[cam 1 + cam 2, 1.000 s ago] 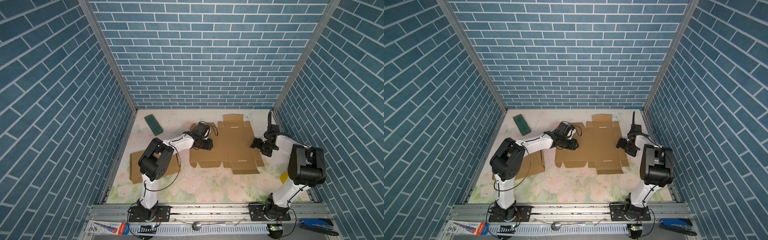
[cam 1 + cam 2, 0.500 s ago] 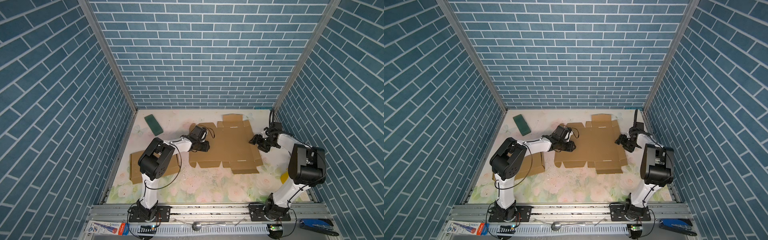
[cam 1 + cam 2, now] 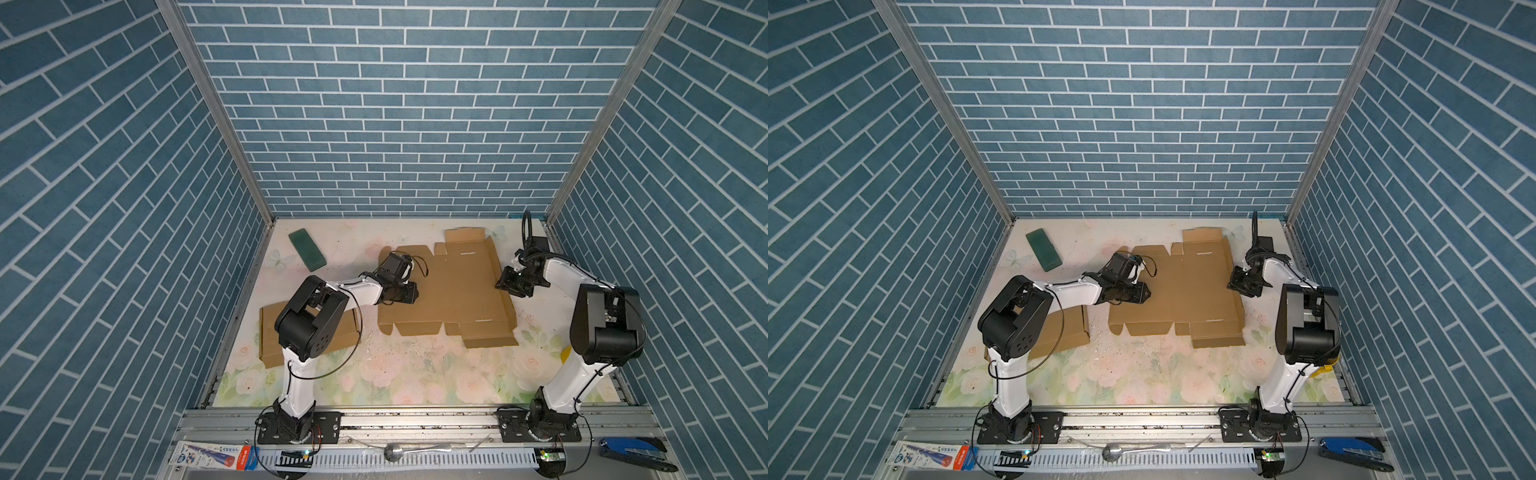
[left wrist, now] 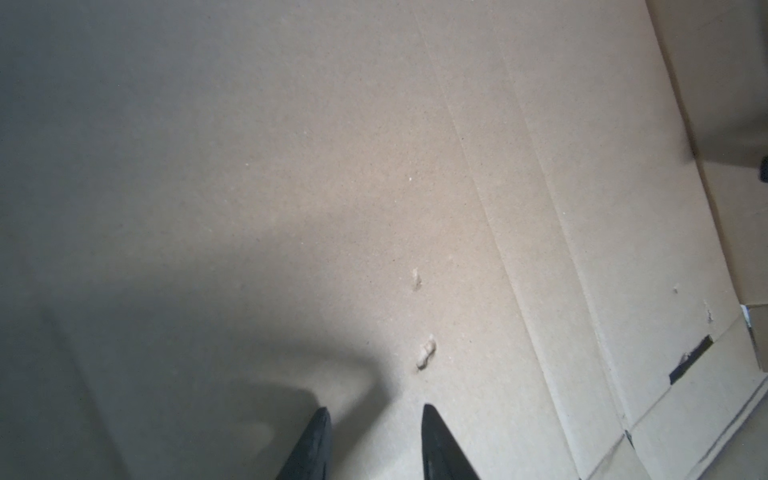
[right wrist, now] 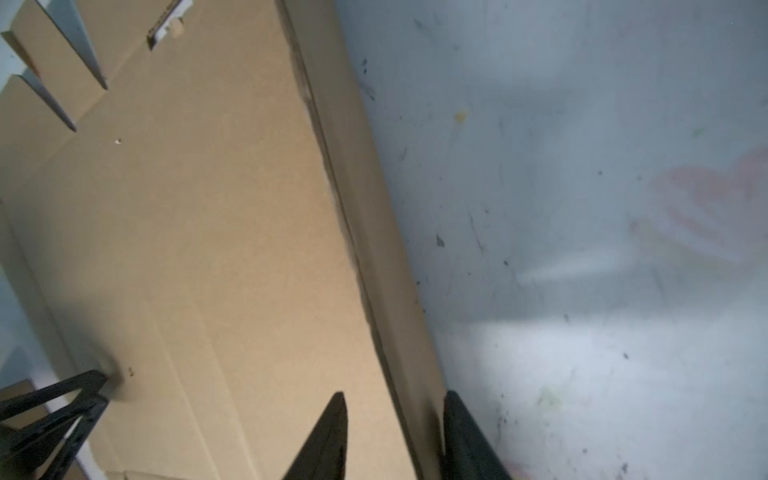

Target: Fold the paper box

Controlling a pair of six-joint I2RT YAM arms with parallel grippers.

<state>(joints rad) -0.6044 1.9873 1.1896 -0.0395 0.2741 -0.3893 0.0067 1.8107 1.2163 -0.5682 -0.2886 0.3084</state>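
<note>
The paper box (image 3: 453, 297) (image 3: 1187, 299) lies unfolded as a flat brown cardboard sheet mid-table in both top views. My left gripper (image 3: 412, 293) (image 3: 1145, 292) (image 4: 374, 411) rests on its left part, fingers a little apart with only bare cardboard (image 4: 332, 208) between them. My right gripper (image 3: 500, 286) (image 3: 1232, 286) (image 5: 395, 397) is at the sheet's right edge. Its fingers straddle the raised side flap (image 5: 374, 232); the outer finger touches the flap and the inner one stands off it. The left gripper's fingertips (image 5: 54, 399) show in the right wrist view.
A second flat cardboard piece (image 3: 270, 336) lies under the left arm. A dark green block (image 3: 307, 248) sits at the back left. Brick walls close in both sides and the back. A spoon (image 3: 395, 451) and blue pliers (image 3: 631, 459) lie on the front rail.
My right gripper has moved in onto the box's right edge and its jaws have narrowed around the flap. The left gripper's jaws have narrowed slightly; it stays on the sheet.
</note>
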